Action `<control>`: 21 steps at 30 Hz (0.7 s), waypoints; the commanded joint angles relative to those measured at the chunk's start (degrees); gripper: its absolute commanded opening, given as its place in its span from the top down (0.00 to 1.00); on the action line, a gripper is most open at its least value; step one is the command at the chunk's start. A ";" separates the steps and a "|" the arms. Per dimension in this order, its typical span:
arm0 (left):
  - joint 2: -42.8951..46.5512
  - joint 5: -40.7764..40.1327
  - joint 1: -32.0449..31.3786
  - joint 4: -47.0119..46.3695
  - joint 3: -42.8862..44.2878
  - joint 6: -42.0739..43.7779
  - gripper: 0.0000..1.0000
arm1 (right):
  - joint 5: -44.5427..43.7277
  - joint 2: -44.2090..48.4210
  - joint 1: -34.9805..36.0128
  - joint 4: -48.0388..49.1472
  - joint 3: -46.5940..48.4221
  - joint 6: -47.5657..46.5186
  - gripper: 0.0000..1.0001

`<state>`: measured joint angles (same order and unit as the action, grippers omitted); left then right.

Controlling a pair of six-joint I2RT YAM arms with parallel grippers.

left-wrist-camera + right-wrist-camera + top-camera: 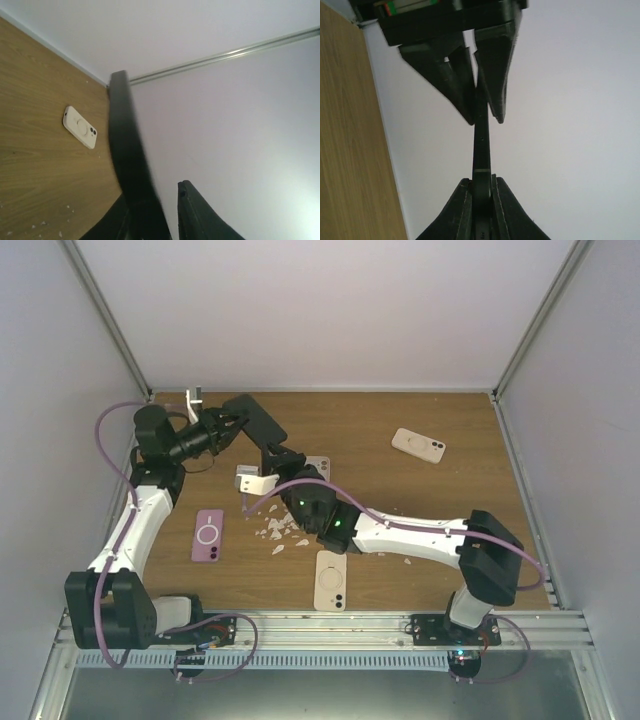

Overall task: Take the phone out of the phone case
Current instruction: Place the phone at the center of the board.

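Holding item: black cased phone (258, 416), lifted clear of the wooden table (430, 510) at its far left, suspended between the two arms.

Orientation: thin edge turned to both wrist cameras. The long axis runs roughly from the left gripper (228, 426) to the right gripper (272, 454), one at each end. Both arms are equally close, as both are at the slab.

Right gripper: nearly closed, fingers (462, 205) pinching the slab's thin edge at the near-right end. This is a firm-looking hold.

Left gripper: jaws narrow, straddling the opposite end. One finger lies against the slab, while the left wrist view shows a sliver of light beside the other finger (197, 215). Whether it has clamped cannot be told.

Judgement: the coming move turns on the left gripper taking over the slab and the right one letting go. Which layer each gripper is at, case or phone, is not visible.

Other stock on the table:
- cream case (418, 445), far right
- pink case (208, 535), near left
- beige case (331, 581), near centre
- white scraps (280, 531), scattered between them
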<state>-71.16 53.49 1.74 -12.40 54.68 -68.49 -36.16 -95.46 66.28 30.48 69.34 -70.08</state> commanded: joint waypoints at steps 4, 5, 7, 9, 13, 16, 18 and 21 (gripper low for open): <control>0.55 -0.60 0.89 -1.99 -1.63 0.71 0.99 | -2.47 -0.31 0.87 12.96 -1.64 -6.53 0.95; 0.58 -0.52 0.94 -1.71 -1.48 0.82 1.00 | -2.45 -0.17 0.89 12.45 -1.78 -6.20 0.92; 0.58 -0.26 1.03 -1.67 -1.08 1.19 1.00 | -2.13 0.32 0.87 10.04 -1.82 -4.96 0.78; 0.50 0.00 1.15 -1.59 -0.58 1.73 1.00 | -1.74 1.13 0.87 5.45 -1.29 -2.15 0.61; 0.41 0.33 1.25 -1.34 0.08 4.22 1.00 | 1.50 3.16 0.78 -9.71 1.18 7.56 0.34; 0.53 0.78 1.33 -1.70 0.17 6.35 1.00 | 5.66 4.72 0.34 -21.19 3.72 15.17 0.16; 0.53 1.06 1.34 -1.79 0.33 8.13 1.00 | 9.76 6.12 -0.47 -28.57 5.82 20.04 0.10; 0.43 1.97 1.34 -2.08 0.52 11.22 1.00 | 16.44 7.92 -2.03 -38.10 8.56 25.39 0.03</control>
<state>-71.18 53.58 2.68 -9.65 53.67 -62.52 -29.15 -91.15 65.78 8.97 73.69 -56.18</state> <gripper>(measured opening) 0.054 0.932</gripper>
